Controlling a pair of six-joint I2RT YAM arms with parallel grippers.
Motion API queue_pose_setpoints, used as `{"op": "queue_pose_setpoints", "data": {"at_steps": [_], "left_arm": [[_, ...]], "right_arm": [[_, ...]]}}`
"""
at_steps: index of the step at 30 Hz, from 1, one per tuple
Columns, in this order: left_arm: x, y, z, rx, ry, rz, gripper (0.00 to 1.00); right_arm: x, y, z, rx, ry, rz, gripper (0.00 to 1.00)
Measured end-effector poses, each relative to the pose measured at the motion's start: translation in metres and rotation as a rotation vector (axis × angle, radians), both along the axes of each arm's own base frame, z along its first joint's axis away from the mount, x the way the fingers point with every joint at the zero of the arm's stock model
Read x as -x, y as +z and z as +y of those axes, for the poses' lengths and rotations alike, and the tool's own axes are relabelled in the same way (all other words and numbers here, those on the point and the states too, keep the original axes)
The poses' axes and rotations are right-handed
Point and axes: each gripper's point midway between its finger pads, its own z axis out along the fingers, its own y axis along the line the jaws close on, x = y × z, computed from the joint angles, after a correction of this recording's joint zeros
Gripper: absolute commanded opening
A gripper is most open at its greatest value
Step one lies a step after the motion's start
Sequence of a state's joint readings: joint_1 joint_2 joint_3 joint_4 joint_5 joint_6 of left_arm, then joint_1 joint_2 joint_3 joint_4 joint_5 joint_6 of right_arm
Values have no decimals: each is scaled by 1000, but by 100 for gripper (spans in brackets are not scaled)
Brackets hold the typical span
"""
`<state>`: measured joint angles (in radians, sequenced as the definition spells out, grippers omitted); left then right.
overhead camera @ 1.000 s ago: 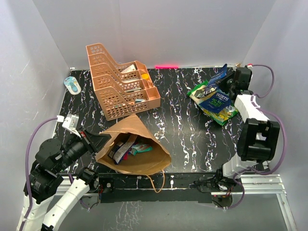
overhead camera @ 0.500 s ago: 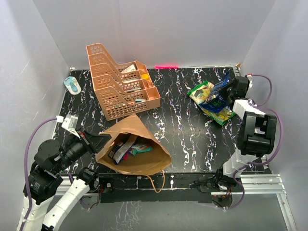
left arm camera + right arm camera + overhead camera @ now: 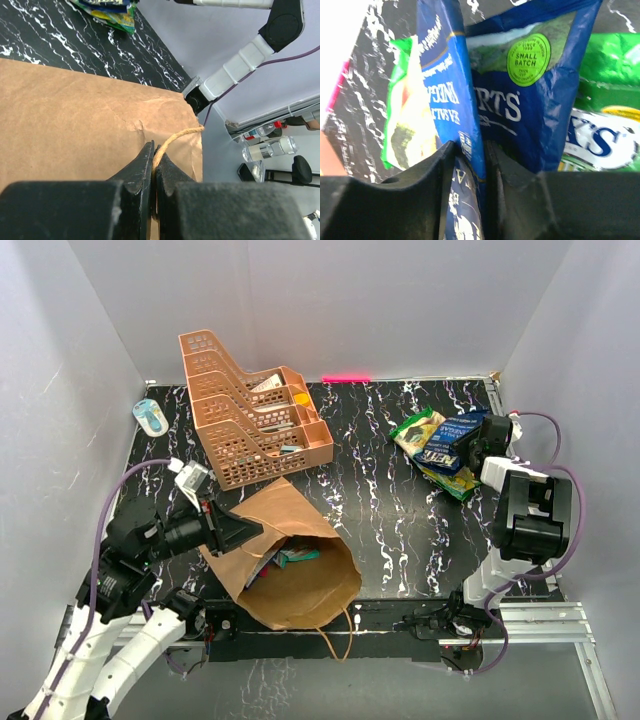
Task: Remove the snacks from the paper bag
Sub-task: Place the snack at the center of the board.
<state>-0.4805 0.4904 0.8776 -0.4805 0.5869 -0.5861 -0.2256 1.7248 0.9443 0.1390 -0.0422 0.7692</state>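
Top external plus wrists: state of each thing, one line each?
paper bag: on its side, mouth open, left end raised.
left pincer: shut on the paper bag's twine handle.
small wrappers: inside the bag mouth, not yet out.
right pincer: opening around the blue chip bag.
blue chip bag: out of the bag, being released, over the other packets.
green chip bag: out, lying on the table.
tray rack: upright, oddments in its tiers.

Overhead, left wrist: shared paper bag (image 3: pixel 310 595)

Grey walls (image 3: pixel 400 300) enclose a black marbled table (image 3: pixel 370 510).
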Motion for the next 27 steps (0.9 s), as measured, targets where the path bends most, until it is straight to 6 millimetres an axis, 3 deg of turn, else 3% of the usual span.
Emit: {"op": "queue_pose_setpoints", "data": {"at_steps": [3, 6, 13, 17, 21, 24, 27], "left_arm": [[6, 4, 3, 16, 0, -28, 0], [10, 8, 5, 27, 0, -50, 0], [9, 7, 6, 22, 8, -48, 0], [7, 6, 7, 17, 22, -47, 0], [3, 6, 9, 14, 48, -52, 0], [1, 5, 12, 14, 71, -58, 0], [0, 5, 14, 16, 88, -62, 0]], "right_arm": [[13, -7, -2, 26, 1, 51, 48], [25, 0, -5, 69, 2, 81, 57], [56, 51, -22, 221, -39, 76, 74], [71, 83, -21, 273, -22, 28, 84], [86, 103, 13, 220, 129, -78, 84], [103, 107, 57, 133, 311, -194, 83], [126, 103, 114, 43, 529, -263, 83]]}}
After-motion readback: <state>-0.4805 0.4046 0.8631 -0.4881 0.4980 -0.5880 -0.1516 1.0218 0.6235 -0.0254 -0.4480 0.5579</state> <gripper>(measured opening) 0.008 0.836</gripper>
